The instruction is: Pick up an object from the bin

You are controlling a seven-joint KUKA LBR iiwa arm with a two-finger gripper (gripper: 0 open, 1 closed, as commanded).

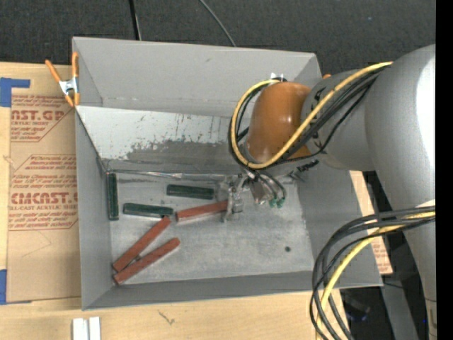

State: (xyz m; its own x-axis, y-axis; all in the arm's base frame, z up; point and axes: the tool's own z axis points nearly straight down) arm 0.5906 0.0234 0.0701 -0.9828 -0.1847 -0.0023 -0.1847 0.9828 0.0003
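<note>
Nearest to us, in the front left part of the grey metal bin (241, 255), we see two long red-brown bars lying side by side, both slanting from the front left corner up toward the middle. The nearer red-brown bar (147, 261) lies just beside the second red-brown bar (141, 244); whether they touch along their length we cannot tell.

A little further back, near the middle of the floor, a third red-brown bar (200, 212) lies almost level, its left end close to the upper end of the slanting pair. The tool (232, 204) sits right at this bar's right end and appears to touch it. We cannot tell whether the tool is wide or narrow, nor whether it grips the bar.

On about the same line to the left lies a short dark green bar (147, 209), level, and beyond it another dark green bar (190, 190), also level, just left of the tool. A third dark green bar (112, 197) stands along the left wall, pointing front to back.

Behind the tool the arm's orange cover (272, 122) rises, with yellow and black cables (244, 112) looped round it, against the scratched far wall.
</note>
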